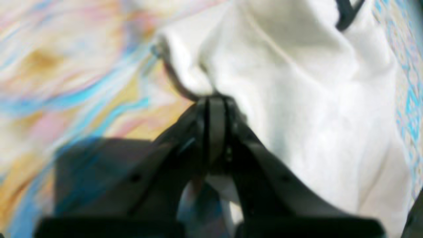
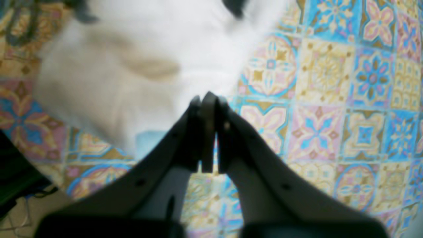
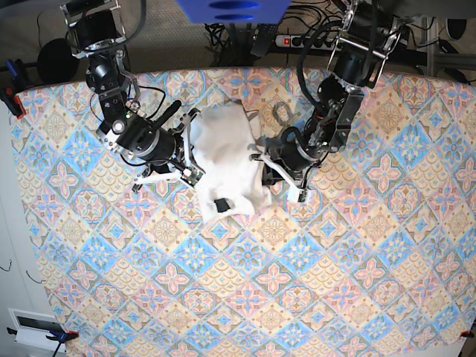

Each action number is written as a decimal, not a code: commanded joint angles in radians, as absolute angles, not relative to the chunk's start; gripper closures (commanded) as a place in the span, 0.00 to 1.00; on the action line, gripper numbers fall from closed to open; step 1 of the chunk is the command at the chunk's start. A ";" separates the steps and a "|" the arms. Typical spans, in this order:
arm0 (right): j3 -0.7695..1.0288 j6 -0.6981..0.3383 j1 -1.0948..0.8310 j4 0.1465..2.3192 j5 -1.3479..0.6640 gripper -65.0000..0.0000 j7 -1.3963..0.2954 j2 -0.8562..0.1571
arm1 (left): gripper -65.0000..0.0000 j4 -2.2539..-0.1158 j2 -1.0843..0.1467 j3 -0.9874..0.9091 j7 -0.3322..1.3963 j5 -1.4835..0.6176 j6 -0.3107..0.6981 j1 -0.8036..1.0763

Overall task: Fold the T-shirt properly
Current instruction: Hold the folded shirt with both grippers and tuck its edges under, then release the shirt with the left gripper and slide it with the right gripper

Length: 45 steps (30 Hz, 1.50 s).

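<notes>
The white T-shirt (image 3: 227,149) lies bunched in a heap at the middle of the patterned tablecloth (image 3: 335,260), with a small dark tag (image 3: 222,204) at its near edge. My left gripper (image 3: 262,160) presses into the heap's right side. In the left wrist view its fingertips (image 1: 214,99) are shut on a fold of the white T-shirt (image 1: 297,82). My right gripper (image 3: 195,156) is at the heap's left side. In the right wrist view it (image 2: 208,97) is shut with the edge of the blurred T-shirt (image 2: 132,66) meeting its tips.
A power strip and cables (image 3: 297,37) lie beyond the table's far edge, beside a blue object (image 3: 230,7). Red clamps (image 3: 11,97) hold the cloth at the left edge. Both arm bases stand at the far corners.
</notes>
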<state>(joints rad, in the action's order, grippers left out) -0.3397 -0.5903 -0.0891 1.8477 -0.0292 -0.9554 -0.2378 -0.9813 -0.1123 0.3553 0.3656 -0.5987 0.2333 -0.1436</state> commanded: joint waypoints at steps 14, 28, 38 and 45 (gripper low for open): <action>-0.476 -0.591 -0.101 1.868 -0.035 1.00 -0.943 -0.193 | 0.98 -1.127 -0.194 0.274 0.383 -0.601 0.234 -0.091; -0.634 -0.591 0.061 1.580 -0.035 1.00 -0.909 -0.070 | 0.98 -1.500 -0.311 0.084 0.383 -0.599 0.234 0.214; -0.627 -0.590 0.130 1.251 -0.035 1.00 -0.768 -0.016 | 0.98 -1.638 -0.331 0.061 0.383 -0.599 0.234 0.329; -0.541 -0.590 0.130 1.155 -0.031 1.00 -0.702 -0.042 | 0.98 -1.658 -0.332 0.059 0.383 -0.599 0.234 0.346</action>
